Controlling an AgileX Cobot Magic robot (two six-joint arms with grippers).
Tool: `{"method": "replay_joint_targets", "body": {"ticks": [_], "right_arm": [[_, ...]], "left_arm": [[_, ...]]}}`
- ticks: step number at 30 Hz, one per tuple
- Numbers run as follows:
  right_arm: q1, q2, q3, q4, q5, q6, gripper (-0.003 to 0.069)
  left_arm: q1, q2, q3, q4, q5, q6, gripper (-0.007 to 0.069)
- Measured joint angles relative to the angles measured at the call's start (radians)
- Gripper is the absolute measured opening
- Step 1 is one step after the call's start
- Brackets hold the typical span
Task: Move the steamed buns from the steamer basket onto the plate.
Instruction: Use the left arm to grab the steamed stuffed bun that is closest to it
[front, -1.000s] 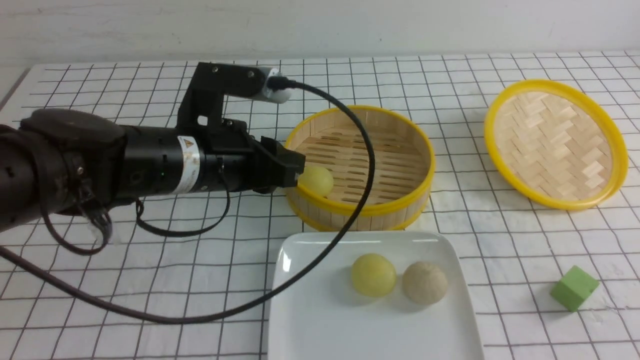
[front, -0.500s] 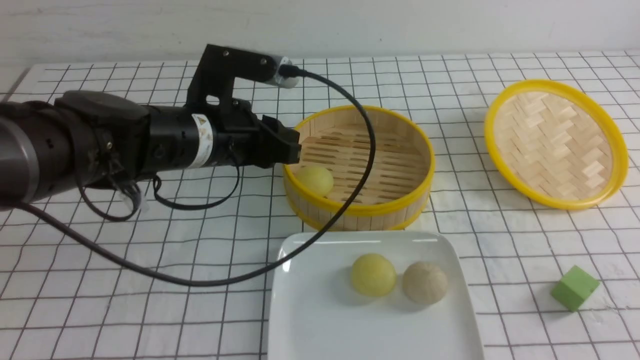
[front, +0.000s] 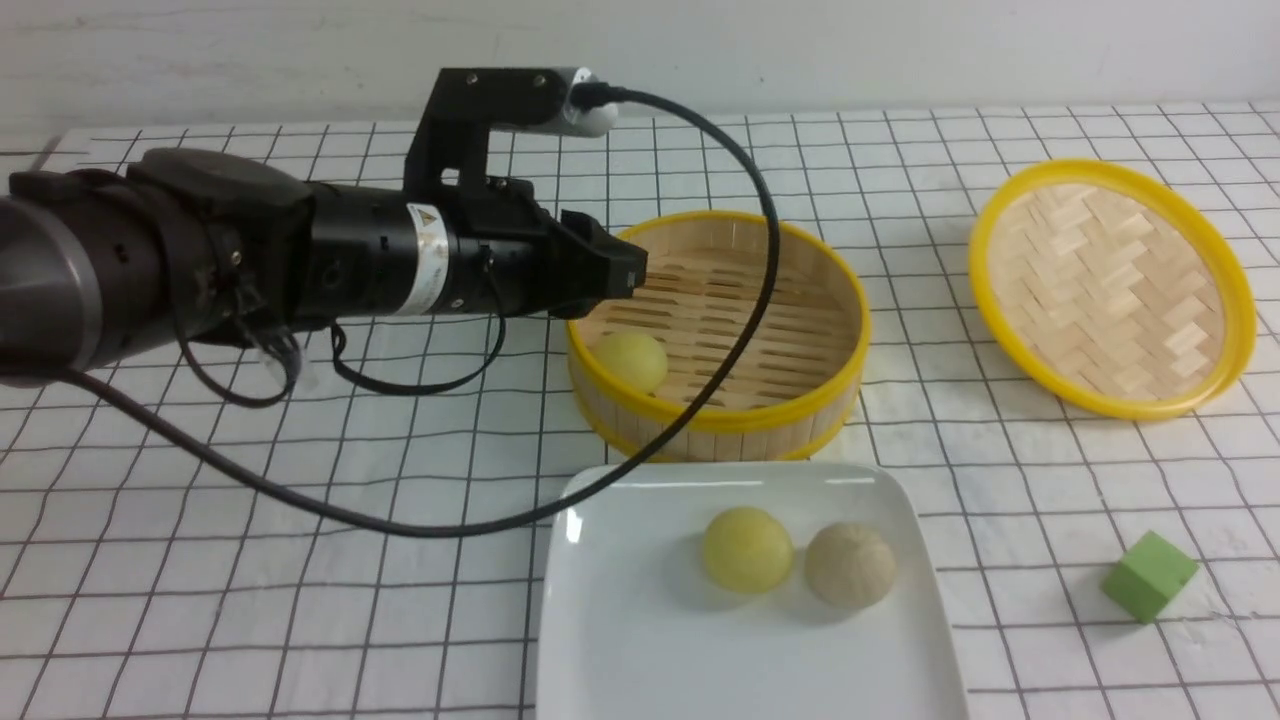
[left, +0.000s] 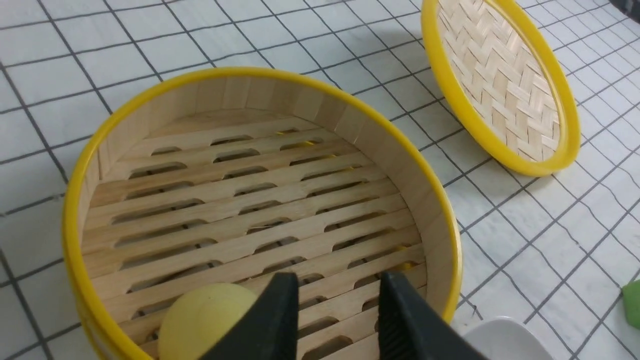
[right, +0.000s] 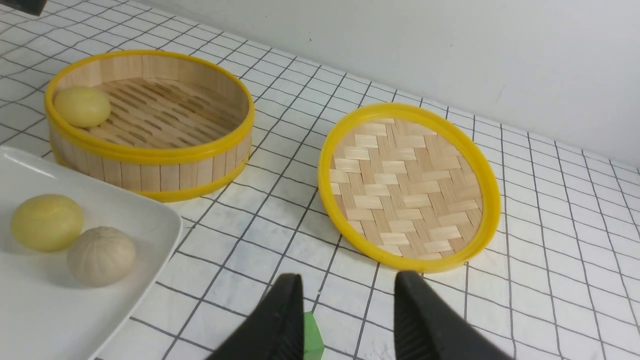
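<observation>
One pale yellow steamed bun (front: 632, 360) (left: 205, 315) lies in the steamer basket (front: 740, 435) against its near-left wall. My left gripper (front: 630, 275) (left: 335, 282) hovers open over the basket's left rim, above the bun, with nothing between its fingers. A yellow bun (front: 747, 548) and a beige bun (front: 850, 565) rest side by side on the white plate (front: 650, 650) in front of the basket. My right gripper (right: 347, 282) shows only in its own wrist view, open and empty above the table, with the green cube (right: 312, 337) below it.
The woven yellow-rimmed lid (front: 1110, 285) lies at the back right. A green cube (front: 1148, 575) sits on the table right of the plate. The left arm's black cable loops over the basket and touches the plate's far-left corner.
My left gripper has risen and moved right, from beside the bun at the basket's left wall to above the rim. The bun has stayed in place.
</observation>
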Motion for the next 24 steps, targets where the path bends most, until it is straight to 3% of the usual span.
{"method": "replay_joint_targets", "body": {"ticks": [6, 13, 19, 24], "right_arm": [[0.000, 0.000, 0.000, 0.000, -0.004, 0.000, 0.0276], [0.000, 0.000, 0.000, 0.001, -0.039, 0.001, 0.0276], [0.000, 0.000, 0.000, 0.006, -0.056, 0.001, 0.0276], [0.000, 0.000, 0.000, 0.008, -0.075, 0.001, 0.0276]], "left_arm": [[0.000, -0.003, -0.001, 0.000, 0.051, -0.005, 0.0250], [-0.001, -0.037, -0.003, -0.008, 0.320, -0.017, 0.0250], [-0.001, -0.039, -0.003, -0.032, 0.704, -0.014, 0.0250], [-0.001, -0.039, -0.003, -0.060, 1.101, 0.122, 0.0250]]}}
